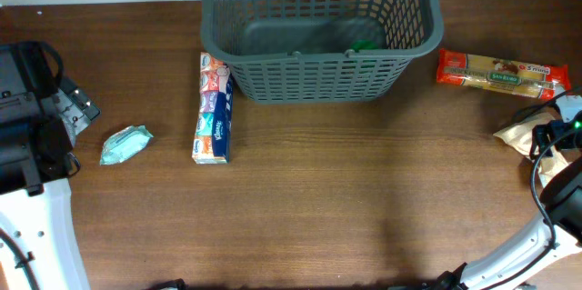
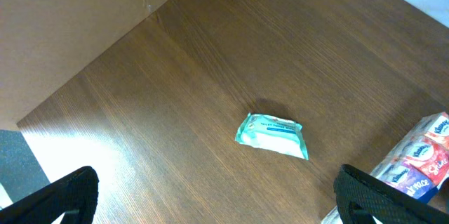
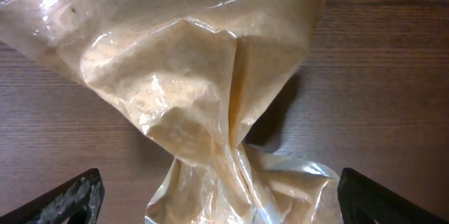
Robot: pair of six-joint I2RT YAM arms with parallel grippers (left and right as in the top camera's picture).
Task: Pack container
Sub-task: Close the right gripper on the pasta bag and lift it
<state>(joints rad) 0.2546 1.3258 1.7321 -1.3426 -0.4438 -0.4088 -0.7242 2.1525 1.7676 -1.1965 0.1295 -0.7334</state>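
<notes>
The dark grey slotted container (image 1: pixel 323 31) stands at the back centre of the table, with something green (image 1: pixel 364 45) on its floor. A teal wipes pack (image 1: pixel 125 145) (image 2: pixel 272 135) lies at the left, a tissue multipack (image 1: pixel 214 108) (image 2: pixel 421 164) beside the container. A clear bag of tan contents (image 3: pixel 189 76) (image 1: pixel 520 131) lies at the right edge. My left gripper (image 2: pixel 217 199) is open above bare wood, short of the wipes pack. My right gripper (image 3: pixel 221 196) is open, its fingers on either side of the bag's twisted neck.
An orange pasta packet (image 1: pixel 502 74) lies at the back right, beside the container. The left arm's black body (image 1: pixel 27 117) sits at the table's left edge, and the right arm (image 1: pixel 555 208) rises from the front right corner.
</notes>
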